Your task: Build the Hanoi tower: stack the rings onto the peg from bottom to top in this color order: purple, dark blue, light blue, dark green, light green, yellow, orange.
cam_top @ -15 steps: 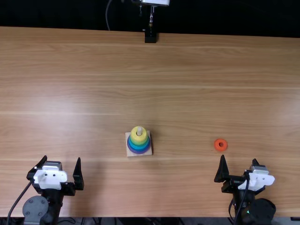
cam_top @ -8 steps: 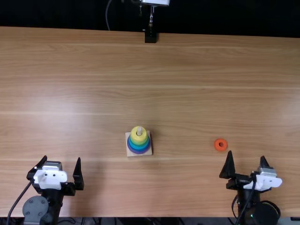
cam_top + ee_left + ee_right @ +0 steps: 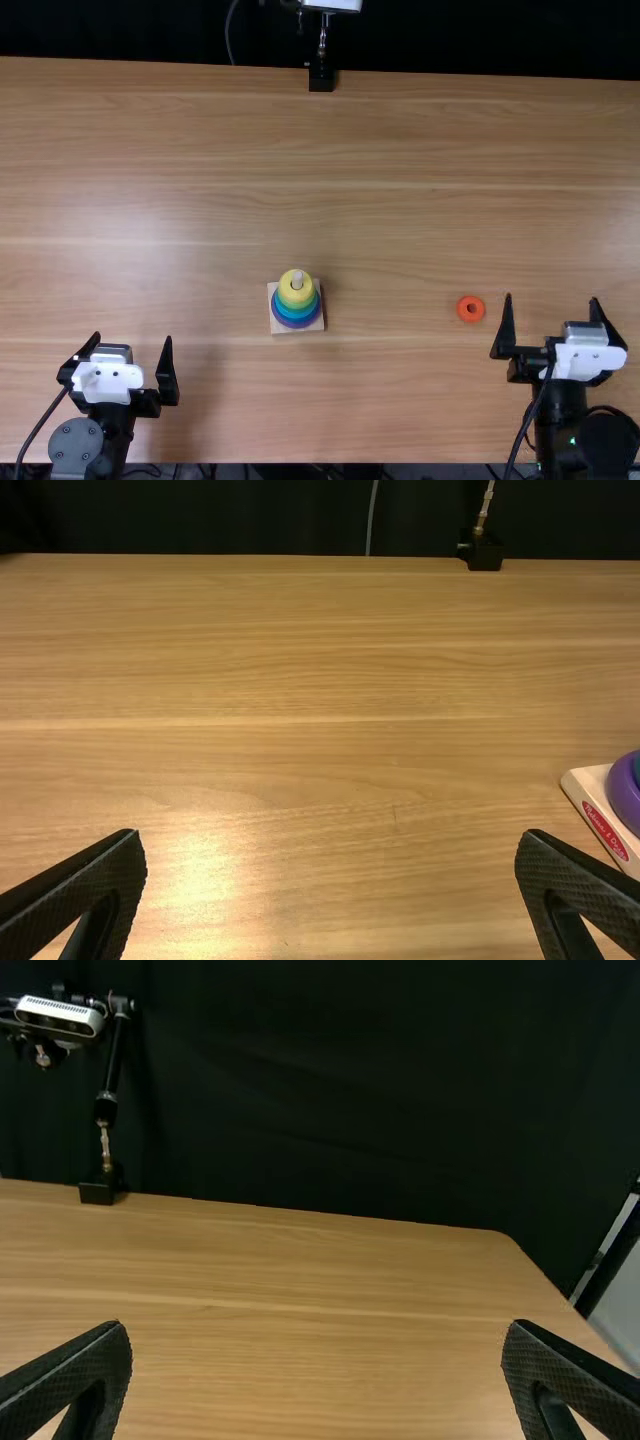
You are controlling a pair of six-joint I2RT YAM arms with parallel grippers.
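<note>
Rings are stacked on the peg of a square wooden base [image 3: 312, 325] near the middle of the table, with a yellow ring [image 3: 296, 289] on top and green, blue and purple below. The peg tip stands out above the yellow. An orange ring [image 3: 471, 309] lies flat on the table to the right. My left gripper [image 3: 133, 352] is open and empty at the near left. At the near right, my right gripper [image 3: 552, 305] stands open, right of the orange ring. In the left wrist view, the left gripper [image 3: 332, 845] is spread over bare table, with the purple ring [image 3: 625, 792] at the right edge. The right gripper [image 3: 310, 1332] holds nothing.
A small black stand [image 3: 321, 79] with a camera mount is at the table's far edge, before a dark curtain. Bare wooden table [image 3: 400, 200] surrounds the tower and the orange ring.
My right gripper has moved to the right and a little farther up the table, turning to point straight ahead. The left arm, the tower and the orange ring have kept still.
</note>
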